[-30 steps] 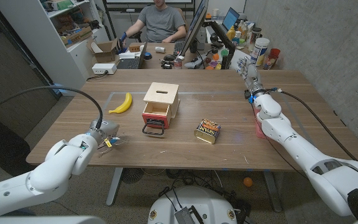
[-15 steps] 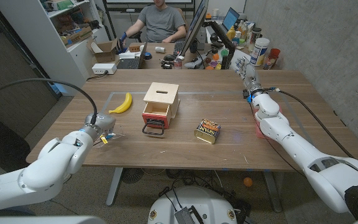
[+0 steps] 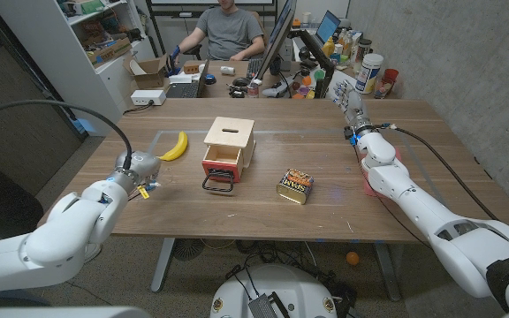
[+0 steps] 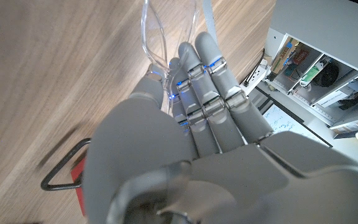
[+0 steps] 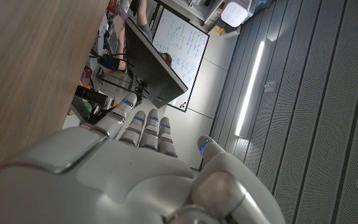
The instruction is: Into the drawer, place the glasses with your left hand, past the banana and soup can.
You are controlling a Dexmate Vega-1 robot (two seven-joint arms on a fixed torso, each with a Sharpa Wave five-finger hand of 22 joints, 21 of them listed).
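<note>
Left hand [image 4: 191,124] grips clear glasses [image 4: 166,31], frames mostly hidden; right hand [image 3: 350,99] seemingly loose, holding nothing.

This is an office used as a robotics lab. Behind the wooden table [image 3: 325,212] a person [image 3: 228,31] sits at a desk crowded with monitors [image 3: 283,35], a laptop [image 3: 329,26], a keyboard [image 3: 184,88] and loose bottles [image 3: 371,72]. White shelving [image 3: 95,35] at one side holds boxes and small parts. A power strip [image 3: 147,97] lies on the table's far corner. In the right wrist view a whiteboard [image 5: 179,62] with writing hangs on the wall, beside grey perforated panels [image 5: 316,93] and a strip light [image 5: 252,87].
</note>
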